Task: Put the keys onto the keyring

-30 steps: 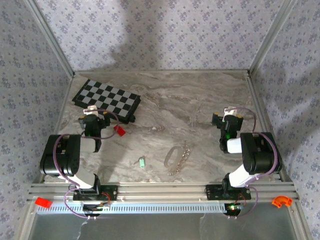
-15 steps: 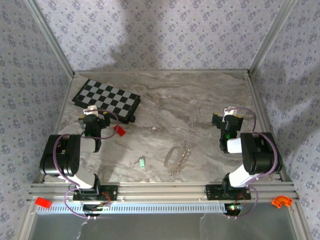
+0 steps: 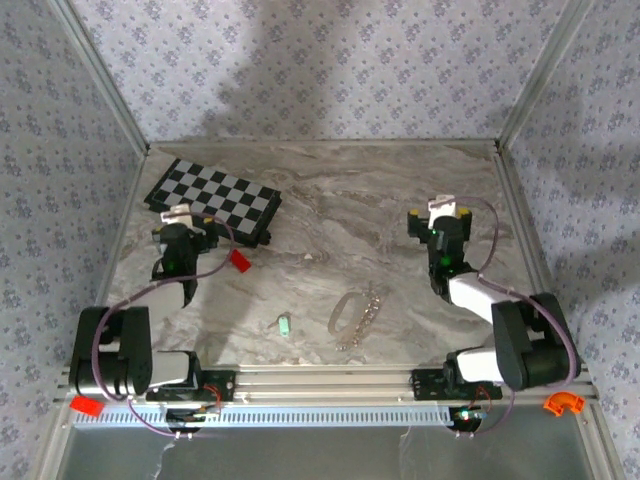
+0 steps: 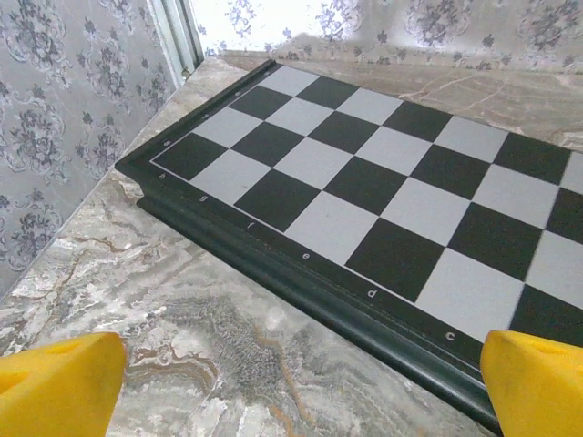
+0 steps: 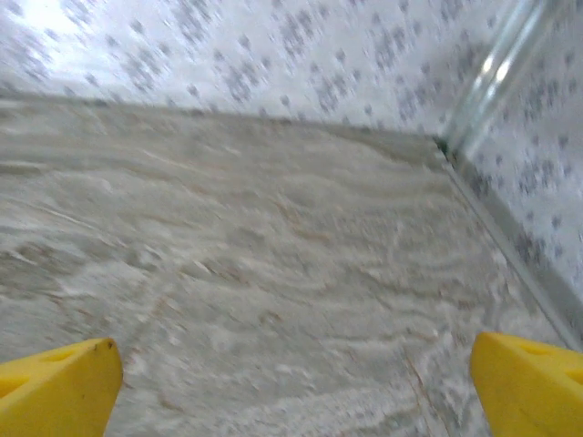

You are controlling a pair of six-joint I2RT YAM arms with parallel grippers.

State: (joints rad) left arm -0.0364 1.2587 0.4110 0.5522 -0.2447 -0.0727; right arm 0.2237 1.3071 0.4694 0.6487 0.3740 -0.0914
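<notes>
Toward the six o'clock edge of the grey marble tabletop [image 3: 400,190], the tiny silvery key with a pale mint-green head [image 3: 284,324] lies flat. The thin silvery oval wire keyring [image 3: 346,315] rests near it at its three o'clock, with its beaded metal chain [image 3: 371,308] bunched against the loop's three o'clock side. Neither has shifted over the last second. What has changed is the arms: both have unfolded from a hunched pose and stretched out. The left gripper [image 3: 180,222] has edged toward the black-and-white chessboard [image 3: 212,195] at ten o'clock, and the right gripper [image 3: 440,218] has slid toward twelve o'clock along the table's three o'clock side. Both pairs of yellow fingers [image 4: 55,382] stand wide apart, holding nothing. By my reading the task is only starting: key and ring lie separate, well apart from either gripper.
</notes>
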